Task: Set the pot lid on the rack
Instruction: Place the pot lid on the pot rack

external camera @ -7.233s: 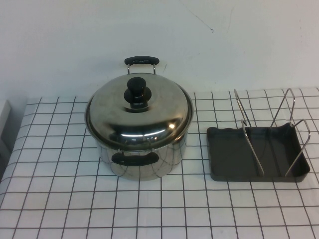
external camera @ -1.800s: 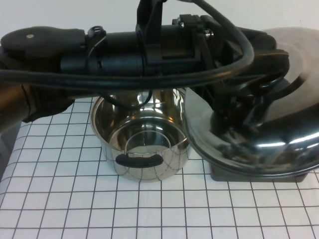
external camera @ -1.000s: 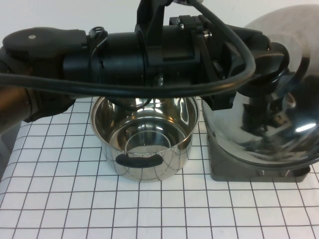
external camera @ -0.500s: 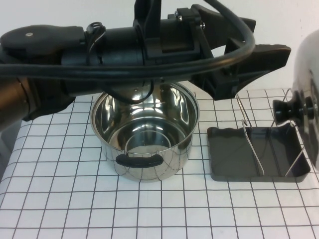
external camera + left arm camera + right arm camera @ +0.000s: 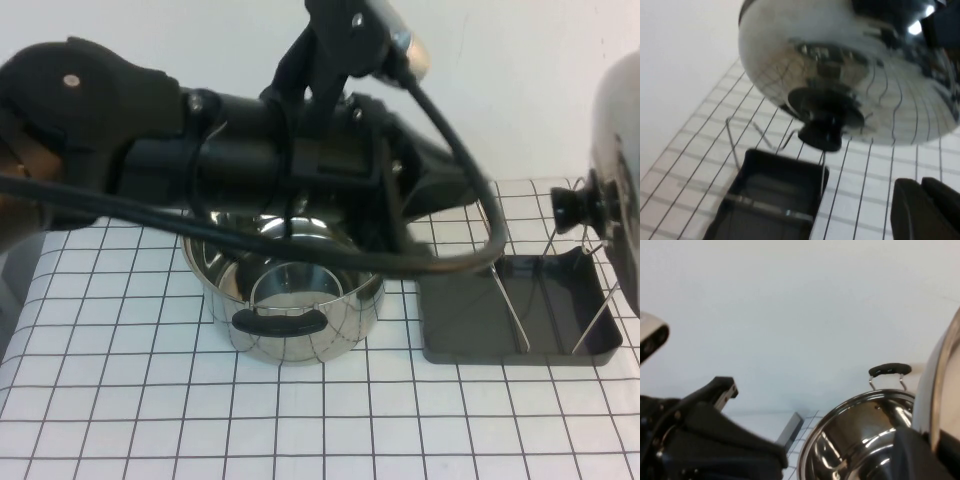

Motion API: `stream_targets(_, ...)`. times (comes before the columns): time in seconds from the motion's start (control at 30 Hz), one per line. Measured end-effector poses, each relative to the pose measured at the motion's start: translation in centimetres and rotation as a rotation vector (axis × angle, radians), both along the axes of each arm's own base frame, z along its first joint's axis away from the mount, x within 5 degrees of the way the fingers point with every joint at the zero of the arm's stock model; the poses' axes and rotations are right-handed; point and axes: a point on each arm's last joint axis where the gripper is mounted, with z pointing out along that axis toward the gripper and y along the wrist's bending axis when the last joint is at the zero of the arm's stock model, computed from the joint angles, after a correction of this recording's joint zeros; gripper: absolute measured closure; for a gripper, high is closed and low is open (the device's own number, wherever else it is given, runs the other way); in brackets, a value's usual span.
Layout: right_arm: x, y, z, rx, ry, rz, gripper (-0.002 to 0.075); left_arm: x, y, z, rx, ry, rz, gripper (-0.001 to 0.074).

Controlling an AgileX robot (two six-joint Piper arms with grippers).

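Two hands in play. Left hand (image 5: 922, 202): fingers together, nothing between them, hanging in the air off the lid's knob side and above the bench (image 5: 200, 420). In the high view its black arm crosses from the left over the pot (image 5: 300, 310), covering the pot's rear half, and the tip ends above the rack's left edge.

Right hand (image 5: 926, 460): out of the high view. In its own wrist view two dark fingers show, one on each side of the rim of the pot lid (image 5: 940, 385). It reads as clamped on that rim, prob. a thin pinch; the contact pt itself is hidden.

Pot lid (image 5: 622, 150) stands on edge at the far right of the high view, partly cut off by the frame, over the right end of the rack (image 5: 470, 320). Black knob (image 5: 575, 207) points sideways toward the robot's left, just above the rear wire hoops. Cannot tell whether the lid's lower edge touches the wires or tray.

Left wrist view: domed face of the lid (image 5: 840, 65) with knob (image 5: 825, 125) toward the cam, grey tray (image 5: 770, 195) below it.

Front wire hoops (image 5: 510, 300) upright in the tray. Pot uncovered, on the checked cloth just left of the rack, apart from it; front handle toward the robot. Right wrist view shows the pot's open inside (image 5: 860, 430) and far handle.
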Motion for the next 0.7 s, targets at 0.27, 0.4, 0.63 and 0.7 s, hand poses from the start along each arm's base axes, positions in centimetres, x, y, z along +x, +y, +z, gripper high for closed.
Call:
stream_targets(0.27,4.5,0.3,0.5,-0.014,0.032,0.067,0.0708,-1.7,3.7,0.3,0.321,-0.001,0.163,0.0735)
stream_targets(0.4,6.3,0.8,-0.2,-0.003,0.079,0.099,0.0708,-2.8,5.4,0.8,0.412,0.02,0.239,0.0735)
stream_targets(0.63,8.6,2.5,-1.0,-0.02,0.105,0.166,0.0706,-4.5,6.8,0.8,0.453,0.048,0.267,0.0736)
stream_targets(0.7,9.2,2.8,-0.9,-0.025,0.104,0.173,0.0706,-4.7,7.0,0.1,0.466,0.065,0.269,0.0736)
